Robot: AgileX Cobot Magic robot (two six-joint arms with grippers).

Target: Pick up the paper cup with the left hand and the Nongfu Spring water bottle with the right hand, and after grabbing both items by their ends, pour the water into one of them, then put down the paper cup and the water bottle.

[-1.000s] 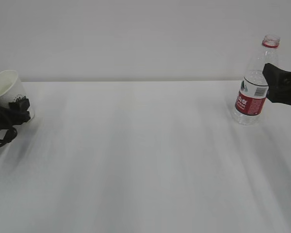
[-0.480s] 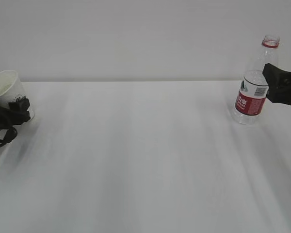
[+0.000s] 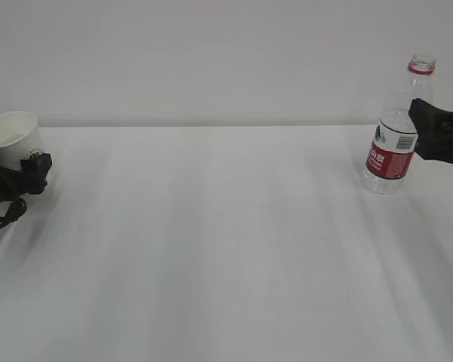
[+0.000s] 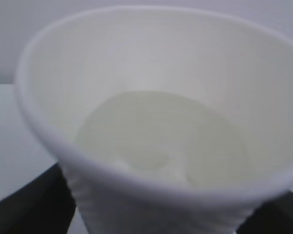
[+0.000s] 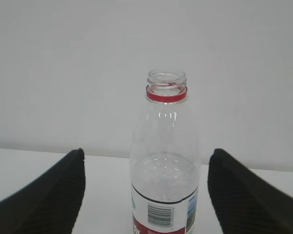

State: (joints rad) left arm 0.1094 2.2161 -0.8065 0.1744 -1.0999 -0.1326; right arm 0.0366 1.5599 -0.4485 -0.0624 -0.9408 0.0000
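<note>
**Cup and bottle both down, both sets of jaws standing clear**

The paper cup [image 3: 15, 139] stands upright at the far left edge of the worktop [image 3: 226, 249], with the water [image 4: 161, 139] lying in it as a pale, faintly yellowish pool. The left hand [image 3: 30, 167] sits low at the cup's base; in the left wrist view its 2 jaws show only as dark corners on either side of the cup wall, and they look spread rather than pressing, though contact at the very foot of the cup cannot be ruled out.

The Nongfu Spring water bottle [image 3: 396, 128] stands upright at the far right, uncapped, long axis vertical, its upper half looking empty. The right hand [image 5: 146, 195] has its jaws set wide, 1 to each side of the bottle with clear gaps, holding nothing. The bottle lies straight ahead of those jaws, between them.

Judged from this, the pour is done and both things are set down; what is left is to draw each arm back. For that, each hand should retreat along its own line away from its thing, since a sideways swing could tip the light cup or the half-full bottle.

The worktop is plain white and bare between the 2 items, which stand well apart. A blank pale wall [image 3: 211, 60] closes the room behind.
</note>
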